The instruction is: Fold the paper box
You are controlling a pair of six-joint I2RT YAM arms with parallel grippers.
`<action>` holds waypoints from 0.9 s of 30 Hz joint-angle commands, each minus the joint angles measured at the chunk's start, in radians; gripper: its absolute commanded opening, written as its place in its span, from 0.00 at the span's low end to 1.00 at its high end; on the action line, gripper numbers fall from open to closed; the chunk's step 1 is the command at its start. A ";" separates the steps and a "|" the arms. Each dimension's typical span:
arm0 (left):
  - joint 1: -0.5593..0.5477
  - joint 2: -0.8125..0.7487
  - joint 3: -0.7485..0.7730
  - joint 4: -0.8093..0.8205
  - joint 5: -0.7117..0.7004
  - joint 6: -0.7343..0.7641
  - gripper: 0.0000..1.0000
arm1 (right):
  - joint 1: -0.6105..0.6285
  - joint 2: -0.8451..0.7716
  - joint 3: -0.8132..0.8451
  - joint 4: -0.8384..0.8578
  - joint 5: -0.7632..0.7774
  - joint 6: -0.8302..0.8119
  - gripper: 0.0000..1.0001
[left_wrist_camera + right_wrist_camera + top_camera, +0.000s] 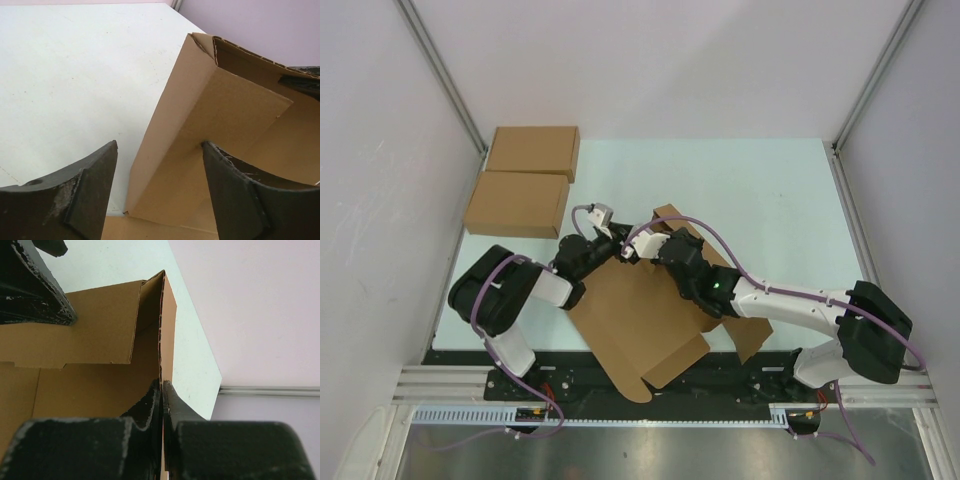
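The paper box (640, 320) is a brown cardboard sheet lying between the two arms, with its far walls folded upright. My right gripper (163, 382) is shut on the thin edge of one standing wall (169, 315). In the top view it sits at the sheet's far corner (665, 250). My left gripper (159, 143) is open and straddles a folded-up side wall (215, 110). Its right fingertip (215, 160) touches that wall, and the left fingertip (102, 165) stands apart from it over the table. In the top view the left gripper (620, 246) is just left of the right one.
Two made-up brown boxes (532, 152) (517, 203) lie at the back left of the pale green table (770, 190). White walls with metal posts close in the left, right and far sides. The sheet's near flap (640, 385) overhangs the arms' base rail.
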 commanded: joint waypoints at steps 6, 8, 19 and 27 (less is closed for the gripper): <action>-0.012 0.020 0.029 0.202 0.128 -0.037 0.78 | 0.051 0.041 -0.012 -0.089 -0.247 0.100 0.00; -0.012 0.032 0.029 0.208 0.138 -0.043 0.79 | 0.053 0.043 -0.012 -0.089 -0.247 0.100 0.00; -0.061 0.071 0.138 0.048 0.068 0.029 0.77 | 0.069 0.052 -0.012 -0.092 -0.254 0.103 0.00; -0.072 0.088 0.187 -0.039 0.014 0.069 0.65 | 0.072 0.054 -0.012 -0.091 -0.262 0.104 0.00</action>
